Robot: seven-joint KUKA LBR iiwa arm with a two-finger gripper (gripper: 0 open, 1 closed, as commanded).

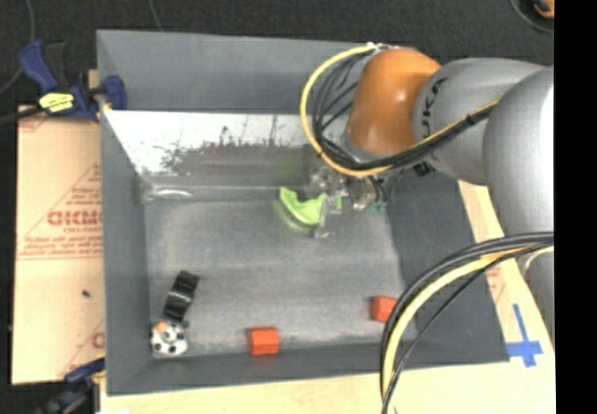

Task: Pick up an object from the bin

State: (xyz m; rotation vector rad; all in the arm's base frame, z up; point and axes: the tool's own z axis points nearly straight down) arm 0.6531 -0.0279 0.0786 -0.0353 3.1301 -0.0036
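gripper (328,213): low over the back middle of the grey metal bin (126,216), beneath the arm's orange cover (387,109); cannot tell whether it is apart or together.
light green curved plastic piece (298,208): near the bin's back wall, right against the gripper on the side toward the view's left; a clamp on it cannot be made out.
small orange block (264,340): front wall, middle.
second orange block (381,310): front right.
black oblong block (182,294): front left.
black-and-white ball (168,339): front left corner, just beside the black oblong block.
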